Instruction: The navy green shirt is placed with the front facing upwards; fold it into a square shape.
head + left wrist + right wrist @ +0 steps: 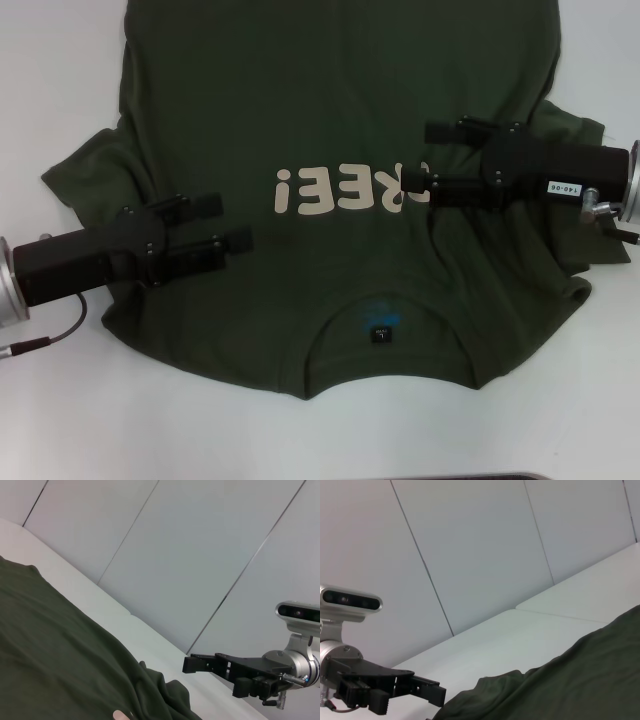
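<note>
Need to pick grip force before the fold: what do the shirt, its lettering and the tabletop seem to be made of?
The navy green shirt looks like soft matte knit, probably cotton: it creases and bunches at the sleeves. Its cream letters look like a flat, opaque print, not stitching. The table looks like a smooth, hard white surface with a faint sheen. The left gripper and right gripper both hang open over the shirt.

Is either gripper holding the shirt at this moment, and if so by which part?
Nothing is held. The left gripper and right gripper both hang open above the navy green shirt, which lies spread out, lettering up, with no cloth between the fingers.
</note>
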